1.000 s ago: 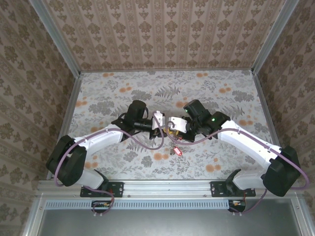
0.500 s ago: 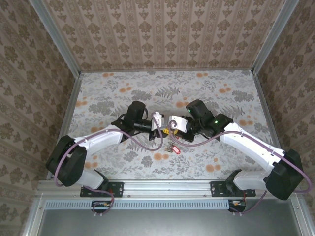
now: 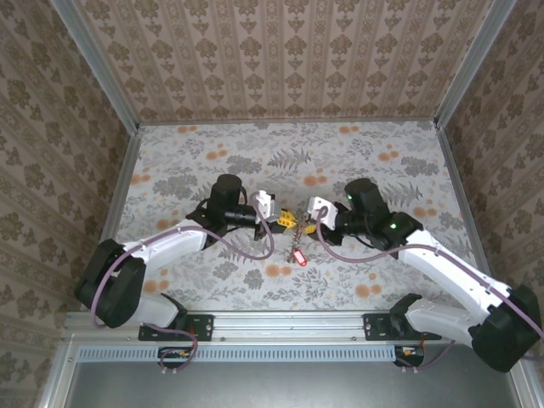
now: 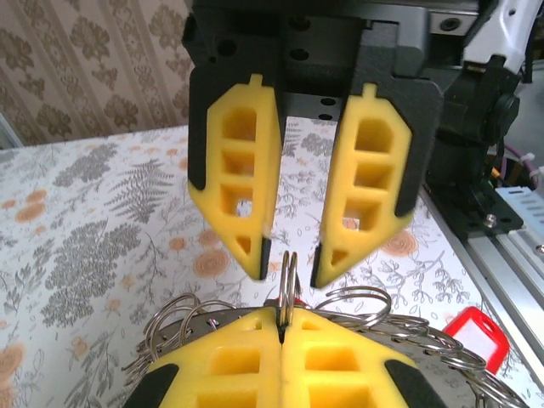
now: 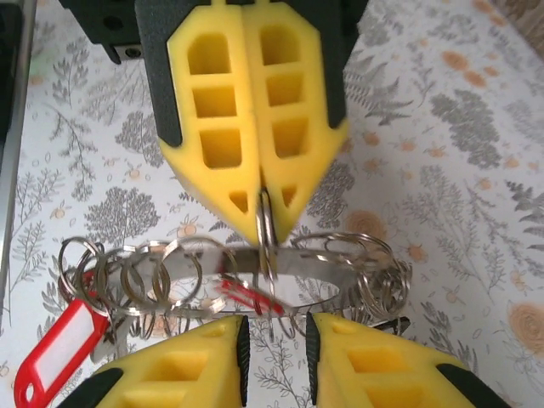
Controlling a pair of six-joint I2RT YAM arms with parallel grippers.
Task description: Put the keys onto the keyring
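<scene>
Keyring (image 5: 336, 262) over floral tabletop (image 3: 212, 144), damask-papered walls (image 3: 280, 59)

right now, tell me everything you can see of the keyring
The keyring is a thin grey metal band strung with many small wire loops, giving a coiled look. It is held up roughly level between the grippers. The left gripper is shut on one upright loop near its middle; the right gripper is open, fingertips either side of that loop. A red tag hangs from loops at one end.
</scene>
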